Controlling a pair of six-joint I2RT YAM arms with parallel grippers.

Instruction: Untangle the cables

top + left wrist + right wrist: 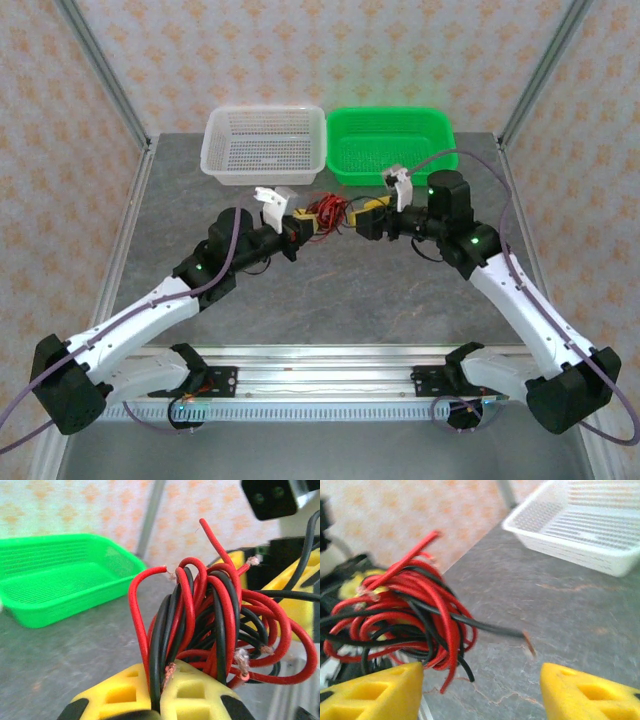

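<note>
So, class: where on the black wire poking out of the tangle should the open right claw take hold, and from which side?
I'd grip the black wire just behind its bare tip, straight in from the right claw: that end juts free of the cables, which the left claw pinches opposite.

Bare table (pixel 330 300) near side open; white basket (pixel 265 145), green basket (pixel 390 150) block far side behind cables (pixel 325 210)
</note>
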